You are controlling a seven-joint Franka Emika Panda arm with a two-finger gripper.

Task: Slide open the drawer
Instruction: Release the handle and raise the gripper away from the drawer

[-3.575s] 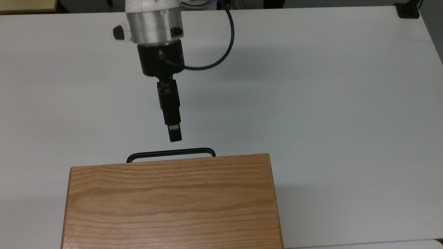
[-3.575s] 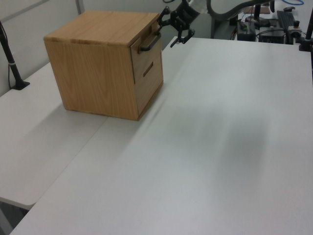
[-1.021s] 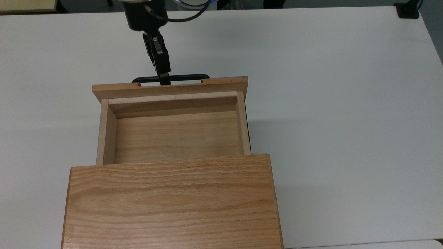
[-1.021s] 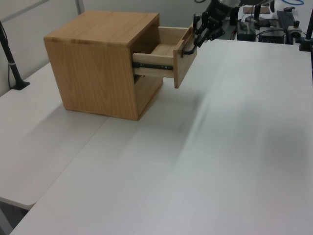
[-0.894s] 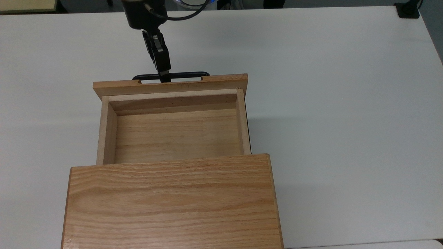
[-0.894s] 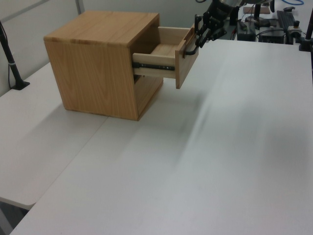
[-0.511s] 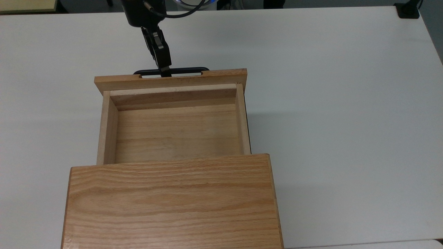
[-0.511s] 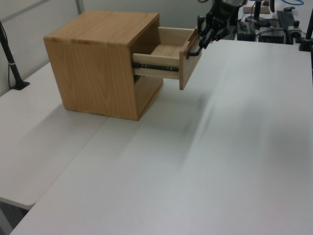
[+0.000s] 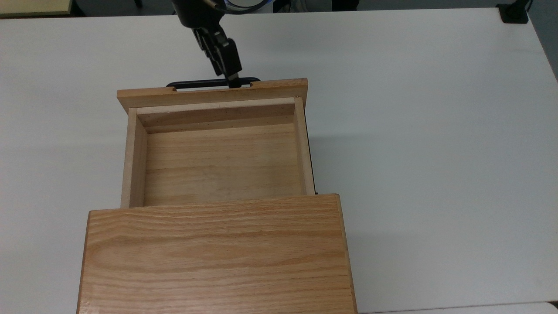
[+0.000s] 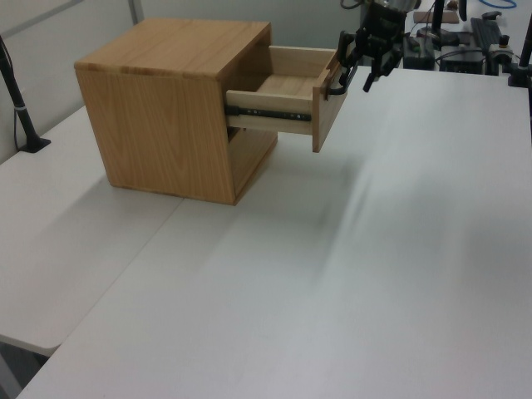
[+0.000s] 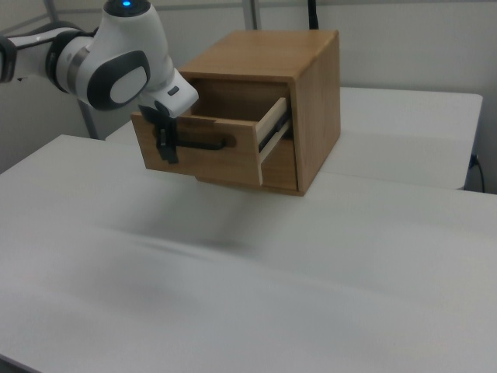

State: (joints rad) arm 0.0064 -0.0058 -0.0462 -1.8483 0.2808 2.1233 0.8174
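The drawer (image 9: 222,165) stands pulled far out of the oak cabinet (image 9: 218,253), its pale plank bottom bare. A thin black bar handle (image 9: 196,83) runs along the drawer's front panel (image 11: 213,159). My gripper (image 9: 233,80) is at the handle's end toward the top view's right, its tip against the bar. In the left view the gripper (image 10: 357,66) is open, with one finger by the handle (image 10: 332,83) and the other held away from the drawer (image 10: 328,112). In the right view the gripper (image 11: 165,148) hangs in front of the panel at the handle's (image 11: 206,144) left end.
The cabinet (image 10: 166,125) sits on a white table (image 9: 436,152) with wide bare surface toward the top view's right and the left view's bottom. A black post (image 10: 17,91) stands at the left view's left. A black clamp (image 9: 514,13) sits at the table's far corner.
The drawer has slid a little further out of the cabinet. My gripper has shifted along the handle toward the top view's right, and its fingers have spread apart.
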